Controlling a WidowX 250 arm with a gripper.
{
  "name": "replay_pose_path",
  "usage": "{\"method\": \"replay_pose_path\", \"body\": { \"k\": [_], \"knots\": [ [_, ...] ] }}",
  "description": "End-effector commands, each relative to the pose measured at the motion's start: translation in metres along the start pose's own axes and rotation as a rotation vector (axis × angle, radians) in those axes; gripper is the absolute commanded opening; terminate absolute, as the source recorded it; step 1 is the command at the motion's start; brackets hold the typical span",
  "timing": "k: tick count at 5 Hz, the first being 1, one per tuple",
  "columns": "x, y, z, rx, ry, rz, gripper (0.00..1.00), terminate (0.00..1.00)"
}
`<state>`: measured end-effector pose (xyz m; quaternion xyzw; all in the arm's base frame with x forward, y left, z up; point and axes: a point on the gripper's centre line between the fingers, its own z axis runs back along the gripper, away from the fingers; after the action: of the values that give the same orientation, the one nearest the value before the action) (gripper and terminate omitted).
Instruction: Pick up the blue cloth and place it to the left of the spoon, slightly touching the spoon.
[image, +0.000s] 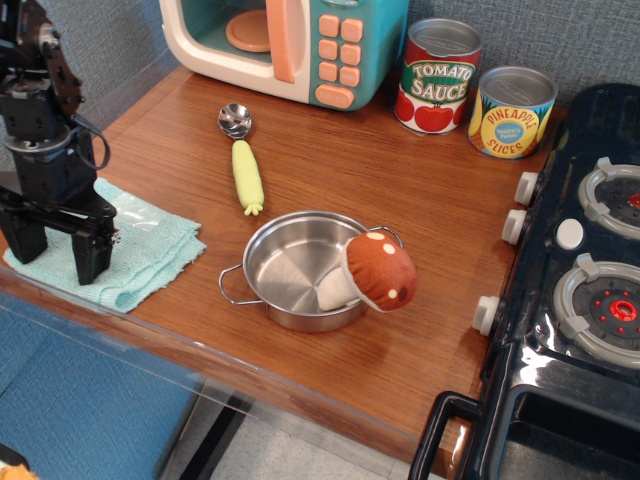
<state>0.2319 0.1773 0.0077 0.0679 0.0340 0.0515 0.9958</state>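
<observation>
Wooden countertop (400, 190) stretches from the toy microwave (290, 45) at the far edge to the stove (580, 300) on the right. My gripper (58, 255) stands at the near left with its jaws spread wide, both fingertips pressed down onto the blue cloth (140, 245), gripping nothing. That cloth lies flat at the near left edge, well apart from the spoon (241, 155), which sits farther back, left of the steel pot (295, 270).

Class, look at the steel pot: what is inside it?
Inside the steel pot a toy mushroom leans on the right rim, brown spotted cap up, pale stem on the floor. The pot floor around it is visible.
</observation>
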Motion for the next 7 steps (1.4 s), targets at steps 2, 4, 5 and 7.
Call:
{"method": "replay_pose_path", "body": {
  "k": [2,4,5,7],
  "knots": [
    [0.041,0.033,-0.014,-0.034,0.041,0.224,1.0,0.0],
    [0.111,0.016,-0.014,-0.109,-0.01,0.192,1.0,0.0],
    [0.139,-0.003,-0.014,-0.127,-0.023,0.116,1.0,0.0],
    [0.155,-0.024,-0.013,-0.122,-0.027,0.027,1.0,0.0]
  ]
}}
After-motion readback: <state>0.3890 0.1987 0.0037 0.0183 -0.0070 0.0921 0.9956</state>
